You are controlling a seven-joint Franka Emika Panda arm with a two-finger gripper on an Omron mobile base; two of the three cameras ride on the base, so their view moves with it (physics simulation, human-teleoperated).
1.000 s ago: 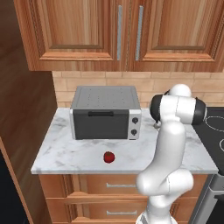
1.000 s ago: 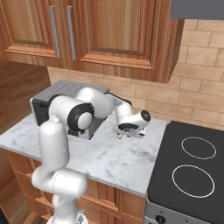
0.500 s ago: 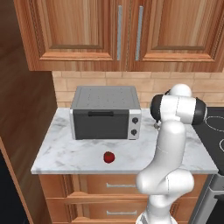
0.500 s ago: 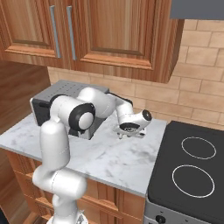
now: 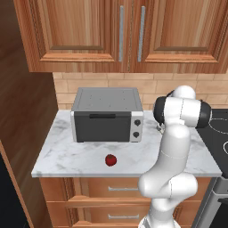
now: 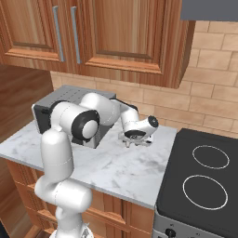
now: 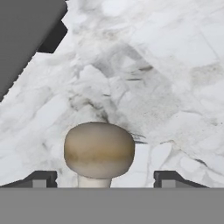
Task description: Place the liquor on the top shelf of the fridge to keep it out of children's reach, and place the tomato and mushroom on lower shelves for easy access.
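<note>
While the end effector (image 7: 100, 179) hung low over the marble surface (image 7: 175, 87) just right of the oven (image 5: 107, 114), its two dark fingertips (image 7: 40, 179) stood well apart with the mushroom (image 7: 99, 151) between them, touching neither. Seen in the hand view, the mushroom's rounded tan cap pointed away from the hand and its pale stalk ran back toward the bottom edge, so its long axis lay up and down in the picture; whether it lay flat or leaned could not be told. A dark corner of the oven crossed the upper left of that view. From the right base view the end effector (image 6: 135, 139) pointed down at the surface (image 6: 121, 167) between the oven (image 6: 51, 111) and the stove (image 6: 204, 181). From the left base view the tomato (image 5: 111, 160) sat alone in front of the oven, near the front edge of the surface (image 5: 67, 156), well apart from the arm (image 5: 178, 133).
</note>
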